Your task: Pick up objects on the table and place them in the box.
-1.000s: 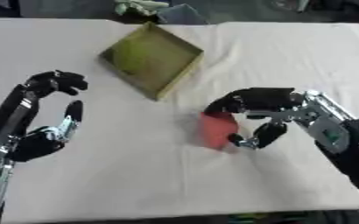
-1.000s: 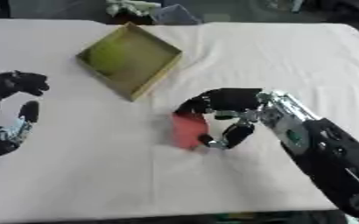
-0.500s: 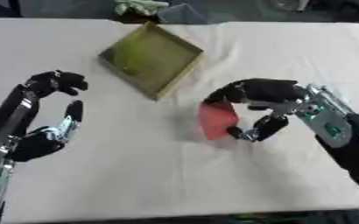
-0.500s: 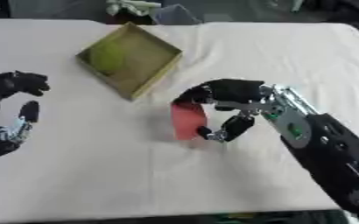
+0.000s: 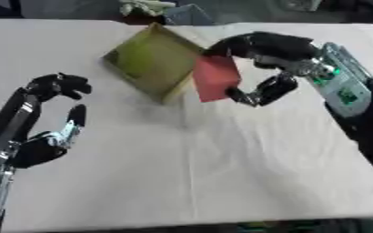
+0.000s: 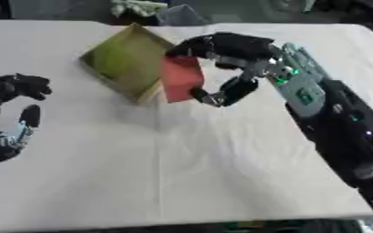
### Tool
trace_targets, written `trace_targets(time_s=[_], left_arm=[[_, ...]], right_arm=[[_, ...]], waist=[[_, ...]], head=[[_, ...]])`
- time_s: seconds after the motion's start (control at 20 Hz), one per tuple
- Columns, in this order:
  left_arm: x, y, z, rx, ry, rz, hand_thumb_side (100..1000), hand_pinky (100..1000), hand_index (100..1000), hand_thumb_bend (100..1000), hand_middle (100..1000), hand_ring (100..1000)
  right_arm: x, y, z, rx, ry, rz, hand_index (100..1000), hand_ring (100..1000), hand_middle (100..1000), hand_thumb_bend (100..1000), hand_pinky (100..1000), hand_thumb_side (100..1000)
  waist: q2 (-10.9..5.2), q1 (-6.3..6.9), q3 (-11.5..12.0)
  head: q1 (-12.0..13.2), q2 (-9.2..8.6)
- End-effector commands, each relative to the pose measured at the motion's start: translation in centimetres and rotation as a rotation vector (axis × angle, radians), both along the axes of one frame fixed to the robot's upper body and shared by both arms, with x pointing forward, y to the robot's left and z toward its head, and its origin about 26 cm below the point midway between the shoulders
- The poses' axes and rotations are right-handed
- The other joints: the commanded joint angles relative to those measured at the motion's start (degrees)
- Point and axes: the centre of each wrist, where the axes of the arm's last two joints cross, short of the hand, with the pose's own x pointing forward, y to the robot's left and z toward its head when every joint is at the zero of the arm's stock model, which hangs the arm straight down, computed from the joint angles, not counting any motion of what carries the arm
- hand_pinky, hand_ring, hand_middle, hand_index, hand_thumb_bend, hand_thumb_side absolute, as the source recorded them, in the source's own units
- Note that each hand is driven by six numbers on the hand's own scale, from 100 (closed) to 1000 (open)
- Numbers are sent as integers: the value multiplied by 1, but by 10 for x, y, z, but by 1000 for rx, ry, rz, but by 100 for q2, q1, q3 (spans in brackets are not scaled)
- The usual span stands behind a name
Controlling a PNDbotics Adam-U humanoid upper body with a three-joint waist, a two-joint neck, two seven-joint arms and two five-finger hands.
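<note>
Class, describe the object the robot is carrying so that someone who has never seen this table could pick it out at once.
Start at the white-clothed table and find the olive-green box near its far edge. At the box's right rim hangs a red cube, held in the robot's right hand. It is the only red thing here.

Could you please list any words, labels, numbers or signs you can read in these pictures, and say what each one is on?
None can be read.
Red block held in the right hand: plain faces, no text.
Olive-green open box: no label visible.
Green patches on the right forearm: too blurred to tell whether they carry writing.
White cloth-covered table and left hand: no markings.
</note>
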Motion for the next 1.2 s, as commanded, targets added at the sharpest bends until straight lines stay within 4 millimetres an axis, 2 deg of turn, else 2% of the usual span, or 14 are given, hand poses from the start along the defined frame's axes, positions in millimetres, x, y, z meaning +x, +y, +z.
trace_targets(time_s=[0.05,0.25,0.35,0.5,0.7,0.85,1.0,1.1,1.2], left_arm=[[0,0,8,5,-25,-13,582,665,755,100,636,812],[1,-3,9,3,-28,-24,583,664,755,100,637,812],[1,-4,10,1,-32,-31,583,664,755,100,637,812],[2,-6,11,-2,-36,-42,583,664,755,100,637,812],[2,-9,13,-5,-41,-55,584,664,755,100,637,812],[3,-11,14,-7,-44,-64,583,664,755,100,638,812],[3,-12,14,-8,-45,-71,584,664,755,100,638,812],[3,-12,14,-9,-44,-72,585,664,755,100,638,813],[3,-12,14,-9,-43,-70,585,664,756,100,638,813]], right_arm=[[13,6,21,38,-27,-29,988,743,312,100,853,206],[29,34,37,55,-54,-34,993,746,325,100,854,209],[37,49,36,51,-55,-50,993,747,326,100,857,209],[50,65,21,41,-16,-101,994,755,332,100,862,208],[60,75,-7,47,44,-205,993,766,350,100,866,207],[63,80,-26,51,70,-289,995,780,414,100,867,208],[64,83,-39,58,72,-357,1000,800,538,100,869,207],[64,83,-44,57,58,-395,1000,836,694,100,879,213],[65,82,-48,25,41,-425,1000,867,804,100,890,225]], waist=[[-80,28,19],[-46,57,70],[-25,77,104],[2,112,167],[34,153,248],[48,170,283],[56,183,297],[58,191,301],[58,196,295]], head=[[-14,-47],[-72,-114],[-115,-152],[-194,-210],[-299,-269],[-363,-290],[-398,-305],[-414,-311],[-414,-315]])
